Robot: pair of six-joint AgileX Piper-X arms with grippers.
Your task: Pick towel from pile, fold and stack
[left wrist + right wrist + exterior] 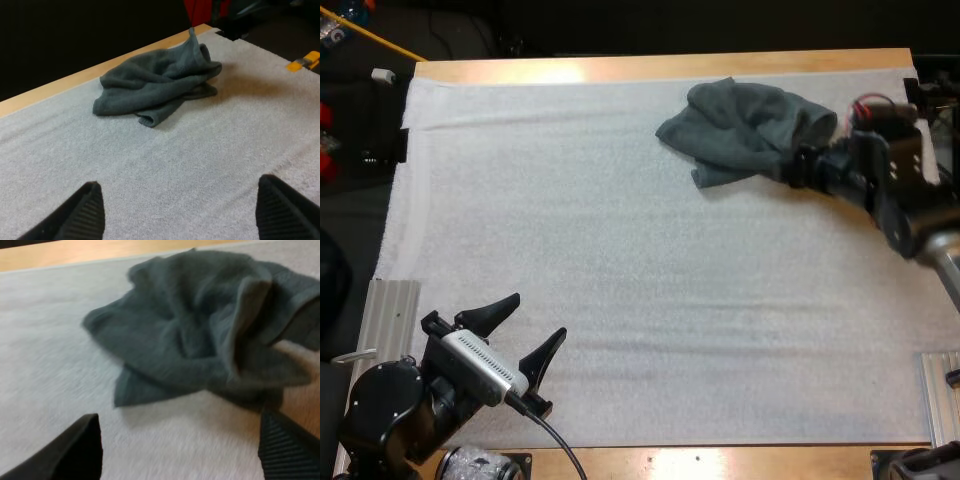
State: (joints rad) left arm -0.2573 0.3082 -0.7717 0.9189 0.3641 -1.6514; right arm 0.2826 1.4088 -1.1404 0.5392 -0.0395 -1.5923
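One crumpled dark grey-green towel (pixel 745 128) lies at the far right of the white mat (pixel 620 280). My right gripper (pixel 798 166) is well above the mat at the towel's near right edge. In the right wrist view its fingers stand apart, open, with the towel (pixel 200 335) just ahead of the gripper (pixel 177 452) and nothing held. My left gripper (pixel 525 328) hovers over the mat's near left corner, far from the towel, open and empty. From the left wrist view the towel (pixel 160 82) lies well beyond the spread gripper (pixel 180 215), near the table's far edge.
Ribbed metal plates sit at the mat's near left (pixel 390 310) and near right (pixel 940 385). The wooden table edge (pixel 660 68) runs just behind the towel. A yellow clamp (pixel 303 61) sits past the towel. Bare mat spans the middle.
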